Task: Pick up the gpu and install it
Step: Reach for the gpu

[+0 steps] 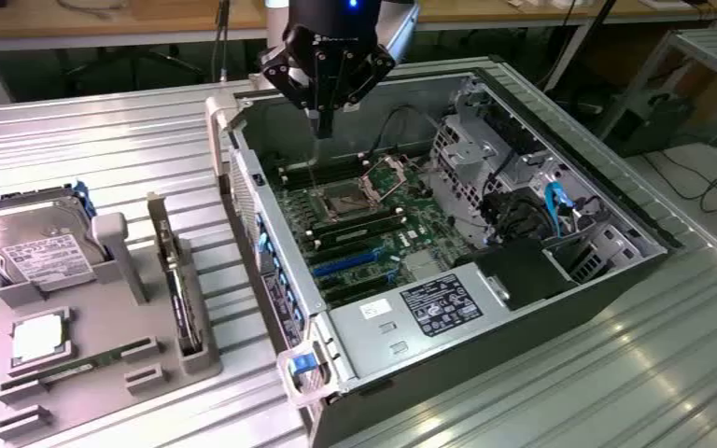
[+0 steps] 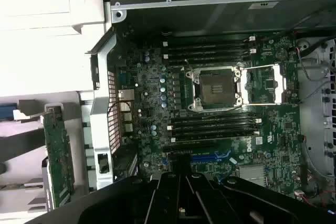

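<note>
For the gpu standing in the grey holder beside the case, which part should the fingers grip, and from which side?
Grip the gpu by its free upper long edge, coming straight down from above. It stands on edge in a slot of the grey holder, so its lower edge is buried while the thin top is exposed and likely narrow enough to pinch across.
</note>
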Robot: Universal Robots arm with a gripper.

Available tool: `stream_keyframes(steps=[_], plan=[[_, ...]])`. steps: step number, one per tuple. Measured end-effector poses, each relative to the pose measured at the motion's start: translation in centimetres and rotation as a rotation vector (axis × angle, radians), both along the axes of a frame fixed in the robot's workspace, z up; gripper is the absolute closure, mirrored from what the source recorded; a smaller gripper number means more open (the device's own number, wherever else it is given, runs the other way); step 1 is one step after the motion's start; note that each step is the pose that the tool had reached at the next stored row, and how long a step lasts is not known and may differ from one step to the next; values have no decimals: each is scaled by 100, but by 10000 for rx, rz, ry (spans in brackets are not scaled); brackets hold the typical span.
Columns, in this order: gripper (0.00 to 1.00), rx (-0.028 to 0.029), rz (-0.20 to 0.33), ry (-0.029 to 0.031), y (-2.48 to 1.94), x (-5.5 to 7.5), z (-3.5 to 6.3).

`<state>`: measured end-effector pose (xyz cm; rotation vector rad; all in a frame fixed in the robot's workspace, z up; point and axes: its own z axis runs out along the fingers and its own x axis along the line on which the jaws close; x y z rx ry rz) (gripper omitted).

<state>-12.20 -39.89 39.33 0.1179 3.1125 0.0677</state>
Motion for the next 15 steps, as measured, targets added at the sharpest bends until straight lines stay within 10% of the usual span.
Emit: stream_keyframes(steps=[15], plan=[[89,0,-1,0,-2,-146,0]])
